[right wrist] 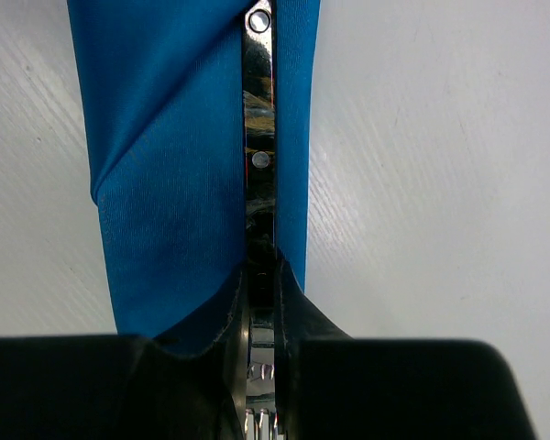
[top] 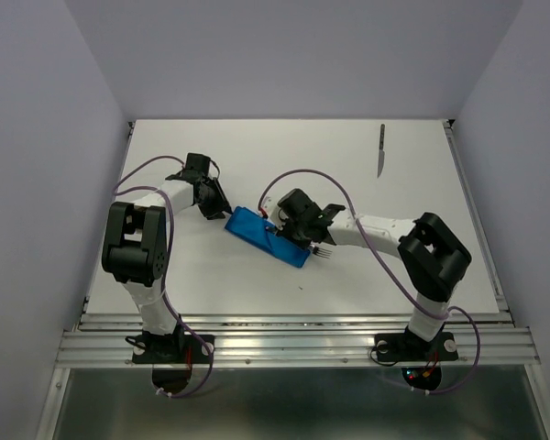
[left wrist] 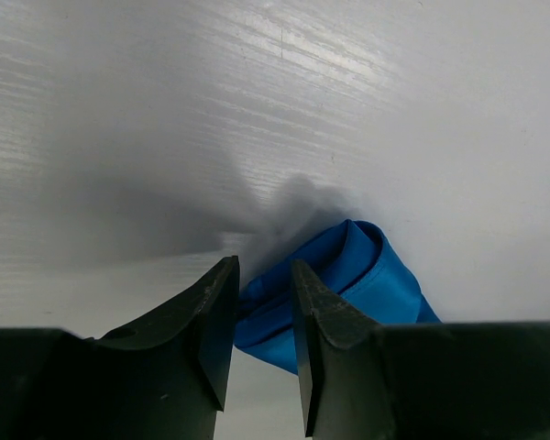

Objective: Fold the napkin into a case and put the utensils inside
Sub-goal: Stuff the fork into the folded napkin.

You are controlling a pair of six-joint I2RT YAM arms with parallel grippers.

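Insertion of the fork [right wrist: 258, 183] is the step in hand, by my reading: the cloth is already folded into a narrow blue case [top: 268, 236] lying slantwise at mid-table between the two arms. The right gripper [right wrist: 261, 275] is clamped on the fork just above the tines, which stick out past the case's near-right end. The handle runs away from the jaws along the case's length with blue on both sides. It shows bare all the way in the wrist view, so it lies on the cloth or in a crease. I cannot tell whether any of it is under a layer. The left gripper [left wrist: 264, 275] sits at the case's other end with its jaws partly apart and the rolled blue edge reaching into the gap. Whether they pinch the cloth or only bracket it cannot be told. The knife [top: 381, 149] lies alone at the far right of the table [top: 211, 284], well apart from everything, so it is yet to go in. The next move likely calls for finding the case's opening and sliding the handle lengthwise under a layer. The left end needs steadying so the soft cloth does not bunch or drag along. After that the right jaws would have to let go without pulling the fork back out.
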